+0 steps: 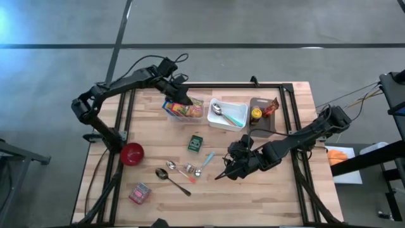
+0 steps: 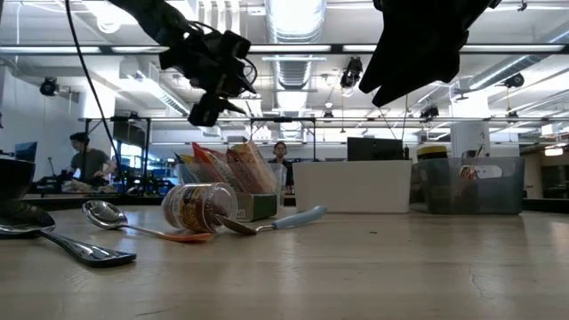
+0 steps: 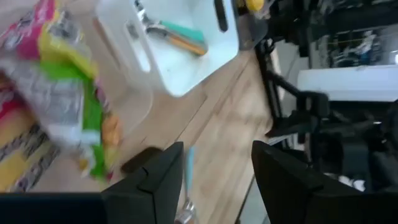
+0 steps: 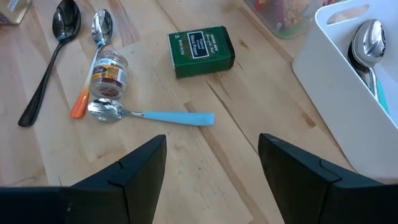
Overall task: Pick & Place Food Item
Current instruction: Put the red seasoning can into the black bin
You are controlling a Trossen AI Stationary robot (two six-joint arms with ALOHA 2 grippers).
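Hovering left gripper (image 1: pixel 182 96), jaws apart and empty, over snack bin (image 1: pixel 183 109); packets could spill. Right gripper (image 1: pixel 229 170) open near jar (image 4: pixel 107 73), might knock it rolling.

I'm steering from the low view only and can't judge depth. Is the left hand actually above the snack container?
Observer: Yes. From above, the left hand is over the clear snack container, beside the white bin.
Operator: Is it holding anything?
Observer: No. Its wrist view shows the fingers apart with nothing between them.
Operator: And the right hand?
Observer: The right hand is open and empty, above bare wood near the blue-handled spoon.
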